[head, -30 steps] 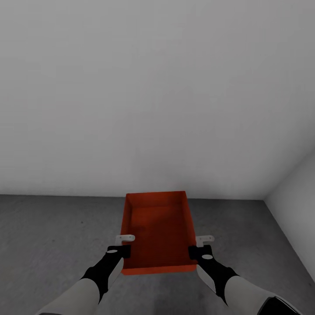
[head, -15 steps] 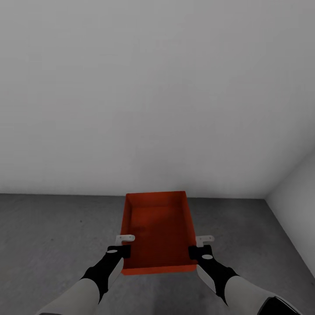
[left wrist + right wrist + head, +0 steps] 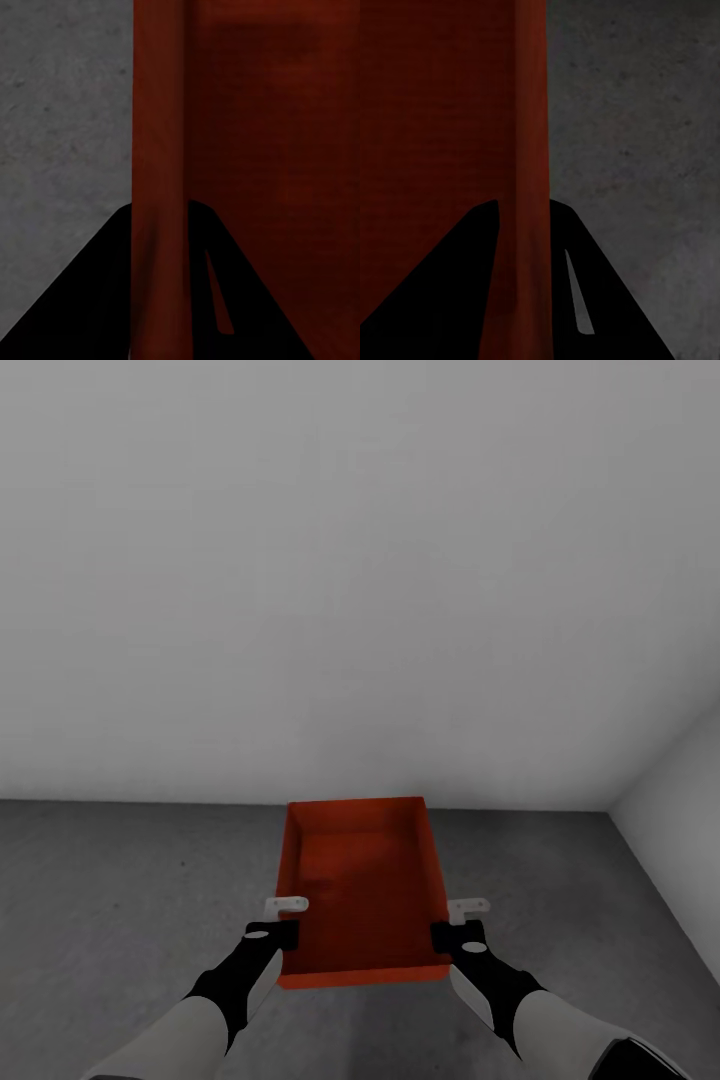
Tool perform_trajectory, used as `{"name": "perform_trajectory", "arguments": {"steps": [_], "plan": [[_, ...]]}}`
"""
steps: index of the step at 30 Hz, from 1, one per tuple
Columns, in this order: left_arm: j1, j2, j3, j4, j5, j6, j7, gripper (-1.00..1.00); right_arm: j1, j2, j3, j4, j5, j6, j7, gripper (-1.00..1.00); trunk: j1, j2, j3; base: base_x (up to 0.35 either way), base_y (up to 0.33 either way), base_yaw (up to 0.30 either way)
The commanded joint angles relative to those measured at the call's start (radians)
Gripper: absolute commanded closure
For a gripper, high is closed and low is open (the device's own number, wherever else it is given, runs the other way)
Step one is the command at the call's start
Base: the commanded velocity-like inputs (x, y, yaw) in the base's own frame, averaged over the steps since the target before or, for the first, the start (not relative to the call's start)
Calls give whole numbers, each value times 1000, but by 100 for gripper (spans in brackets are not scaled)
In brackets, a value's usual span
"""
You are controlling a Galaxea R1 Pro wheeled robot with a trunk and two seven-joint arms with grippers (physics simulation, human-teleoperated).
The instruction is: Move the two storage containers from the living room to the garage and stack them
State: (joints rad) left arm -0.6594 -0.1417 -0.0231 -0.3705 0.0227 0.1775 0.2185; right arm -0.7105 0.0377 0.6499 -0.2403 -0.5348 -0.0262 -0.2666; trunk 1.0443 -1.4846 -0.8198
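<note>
Container [image 3: 360, 890], orange-red and lidless, sits at lower centre of the head view, held level above the grey floor [image 3: 120, 890] between both arms. The left gripper [image 3: 283, 923] pinches its left wall near the front corner; the right gripper [image 3: 455, 925] pinches the right wall. In each wrist view two dark fingers [image 3: 97, 300] [image 3: 607, 300] straddle the thin wall, closed on it. A pale wall [image 3: 350, 560] fills the upper frame.

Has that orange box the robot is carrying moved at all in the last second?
Yes, slightly. The orange box sits slightly lower against the wall-floor line in the head view, held by the left gripper and right gripper.
</note>
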Motion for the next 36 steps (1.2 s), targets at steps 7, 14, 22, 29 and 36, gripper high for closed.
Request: {"name": "perform_trajectory", "arguments": {"steps": [7,14,22,29,36], "plan": [[0,1,-3,-3,0,7,9,100,-1,-15,-4,1,-5,-6,-9,100,27,-50,-23,0,0,0],[0,1,-3,-3,0,7,9,100,-1,-15,-4,1,-5,-9,-9,100,54,-99,-50,0,0,0],[0,1,-3,-2,0,7,9,100,-1,-22,-5,0,-5,-9,-9,100,84,-155,-88,0,0,0],[0,1,-3,-2,0,8,9,100,-1,-22,-5,1,-5,-9,-9,100,111,-204,-113,0,0,-16],[0,1,-3,-2,0,8,8,100,-1,-21,-5,1,-6,-9,-9,100,138,-253,-139,0,0,-204]]}}
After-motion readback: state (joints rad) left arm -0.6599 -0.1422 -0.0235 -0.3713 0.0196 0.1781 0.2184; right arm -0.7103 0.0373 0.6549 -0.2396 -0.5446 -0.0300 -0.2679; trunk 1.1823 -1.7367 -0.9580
